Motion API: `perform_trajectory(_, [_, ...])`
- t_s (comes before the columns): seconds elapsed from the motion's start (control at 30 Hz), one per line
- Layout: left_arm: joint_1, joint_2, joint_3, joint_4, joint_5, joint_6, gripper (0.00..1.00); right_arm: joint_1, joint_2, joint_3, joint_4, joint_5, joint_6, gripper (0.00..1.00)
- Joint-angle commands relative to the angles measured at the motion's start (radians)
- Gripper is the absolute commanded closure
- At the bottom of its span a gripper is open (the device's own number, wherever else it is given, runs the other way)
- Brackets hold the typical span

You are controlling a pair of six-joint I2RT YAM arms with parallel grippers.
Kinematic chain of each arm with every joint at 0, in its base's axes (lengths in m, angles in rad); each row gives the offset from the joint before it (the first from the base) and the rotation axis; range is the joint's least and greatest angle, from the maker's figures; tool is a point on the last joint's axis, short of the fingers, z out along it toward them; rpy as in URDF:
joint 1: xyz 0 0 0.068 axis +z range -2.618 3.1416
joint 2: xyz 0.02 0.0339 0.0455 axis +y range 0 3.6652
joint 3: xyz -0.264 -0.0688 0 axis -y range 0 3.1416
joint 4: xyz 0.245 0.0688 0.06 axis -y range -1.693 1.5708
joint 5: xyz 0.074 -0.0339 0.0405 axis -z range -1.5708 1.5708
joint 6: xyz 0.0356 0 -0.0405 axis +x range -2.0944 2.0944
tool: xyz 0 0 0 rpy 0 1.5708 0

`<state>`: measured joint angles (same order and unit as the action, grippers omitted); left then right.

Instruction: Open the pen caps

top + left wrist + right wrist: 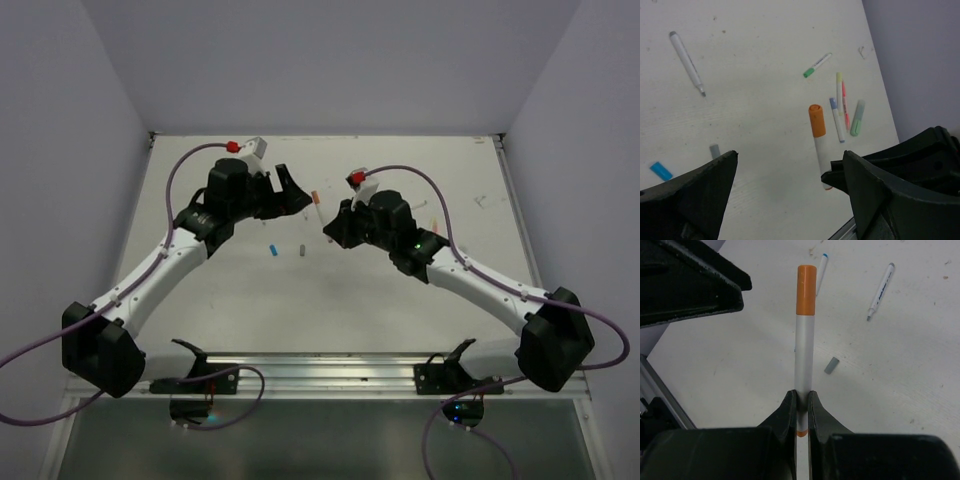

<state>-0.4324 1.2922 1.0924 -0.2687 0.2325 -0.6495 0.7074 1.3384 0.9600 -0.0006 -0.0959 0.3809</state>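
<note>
Nearest to the lens in the right wrist view are the two fingers of my right gripper (801, 400), pressed together on the white barrel of a pen (805, 355), close to its lower end. This pen carries the orange cap (806, 290), which sits fully on. Its long axis runs straight out from the fingers, cap end farthest from the gripper. In the top view it points toward the far edge of the table (420, 300), only a little tilted, with the cap just beside the left gripper (290, 190). I judge that the pen is held above the surface and not lying on it. The left gripper is spread wide and holds nothing; in its own view the orange cap shows between and beyond the two fingers, touching neither. As for progress, a blue cap (661, 171) and a grey cap (715, 150) lie loose on the table, near each other, and one grey-ended pen (687, 62) lies apart with its tip bare, so I count at least two caps as already opened. The other pens (839, 85), a small group at the right side, seem to have their coloured caps on, though they are small to read. So I judge that the orange cap is the one in hand now, and most of the work remains.
</note>
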Motion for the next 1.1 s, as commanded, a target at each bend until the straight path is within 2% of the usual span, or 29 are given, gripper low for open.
perform_trajectory(0.0, [-0.042,0.005,0.054,0.098,-0.082,-0.073,0.11,0.01,-0.044,-0.033,0.06,-0.031,-0.004,1.0])
perform_trajectory(0.33, [-0.114,0.051,0.064,0.105,-0.154,-0.111,0.2,0.02,-0.09,-0.086,0.083,-0.047,0.003,1.0])
perform_trajectory(0.83, [-0.163,0.124,0.107,0.086,-0.209,-0.148,0.55,0.026,-0.087,-0.087,0.103,-0.054,-0.013,1.0])
perform_trajectory(1.07, [-0.169,0.14,0.115,0.075,-0.205,-0.148,0.57,0.026,-0.081,-0.076,0.105,-0.053,-0.019,1.0])
